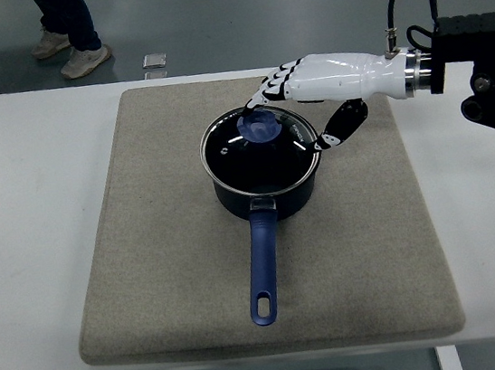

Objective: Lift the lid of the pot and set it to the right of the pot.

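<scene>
One hand, the right hand [309, 95], is reaching open-fingered over the pot lid [261, 144] mid-mat; it should be centring on the blue knob [261, 127] before closing.

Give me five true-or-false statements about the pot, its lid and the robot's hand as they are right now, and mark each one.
1. The glass lid sits on the pot. True.
2. The right hand grips the lid's blue knob and has raised it. False: the fingers are open above the lid's knob, and the lid is not lifted.
3. The pot's blue handle points toward the table's near edge. True.
4. The pot stands directly on the bare white table. False: it stands on a beige mat.
5. The left hand rests on the mat. False: no left hand is in view.
</scene>
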### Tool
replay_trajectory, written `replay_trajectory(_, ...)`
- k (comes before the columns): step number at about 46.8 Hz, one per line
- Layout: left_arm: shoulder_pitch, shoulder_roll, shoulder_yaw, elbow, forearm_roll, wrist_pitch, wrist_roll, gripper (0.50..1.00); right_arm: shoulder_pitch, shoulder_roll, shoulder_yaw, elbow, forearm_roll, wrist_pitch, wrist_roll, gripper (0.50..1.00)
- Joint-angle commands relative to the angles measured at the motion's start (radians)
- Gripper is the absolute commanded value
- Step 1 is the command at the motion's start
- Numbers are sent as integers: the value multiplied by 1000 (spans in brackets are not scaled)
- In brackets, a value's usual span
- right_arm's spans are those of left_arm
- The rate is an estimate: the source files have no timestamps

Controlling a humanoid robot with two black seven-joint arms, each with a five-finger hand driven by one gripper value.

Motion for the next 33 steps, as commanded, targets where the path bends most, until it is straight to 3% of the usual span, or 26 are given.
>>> replay_trajectory(1,-1,0,1,0,0,0,0,1000,1,2,3,-2,1,-1,0,913)
replay_trajectory(33,1,0,1,0,0,0,0,1000,12,106,-2,-77,1,-25,0,913)
